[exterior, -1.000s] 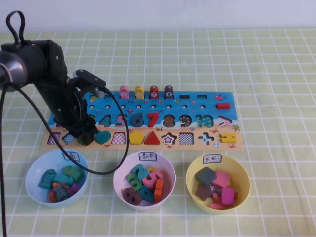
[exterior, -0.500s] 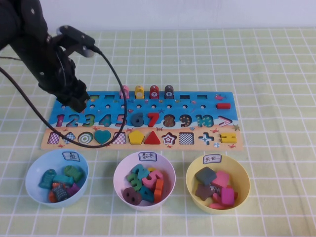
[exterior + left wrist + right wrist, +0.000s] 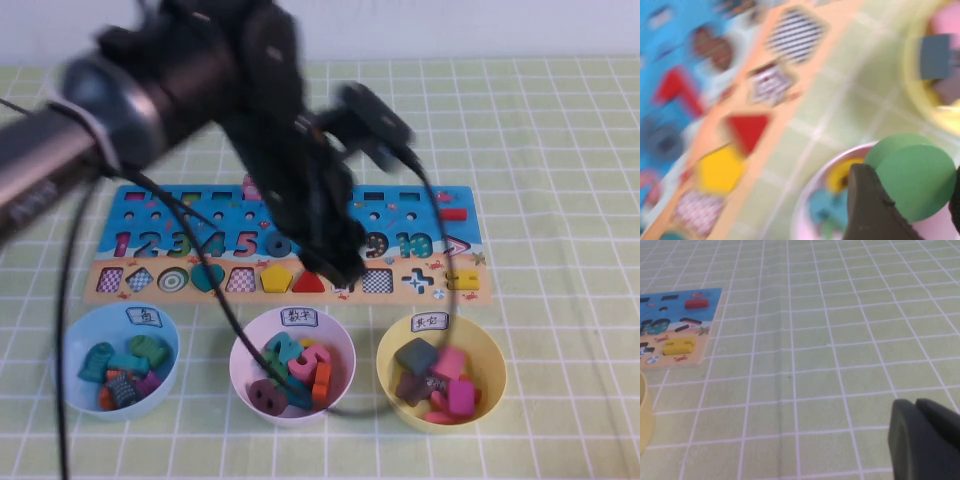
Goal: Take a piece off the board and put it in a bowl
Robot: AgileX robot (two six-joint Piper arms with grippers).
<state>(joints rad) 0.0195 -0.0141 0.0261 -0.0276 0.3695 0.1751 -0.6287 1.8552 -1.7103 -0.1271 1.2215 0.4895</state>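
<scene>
My left gripper [image 3: 335, 262] hangs over the front strip of the board [image 3: 455, 295], near its middle, blurred by motion. In the left wrist view it [image 3: 912, 200] is shut on the green disc [image 3: 915, 175], held above the pinkish-white bowl [image 3: 805, 200], with the yellow bowl [image 3: 912, 95] off to one side. In the high view the disc is hidden by the arm. The yellow bowl [image 3: 495, 360] stands in front of the board's right end and holds several pieces. My right gripper [image 3: 915, 407] is shut and empty over bare cloth, outside the high view.
The pinkish-white bowl [image 3: 243, 345] and the pale-blue bowl [image 3: 62, 345] stand in front of the board, both holding several pieces. The left arm's cable loops down across the board and the pinkish-white bowl. The board's right end [image 3: 700, 325] shows in the right wrist view.
My left arm rose from the board's left end, then swung right to its middle. The round slot at the left now shows its ring pattern.
</scene>
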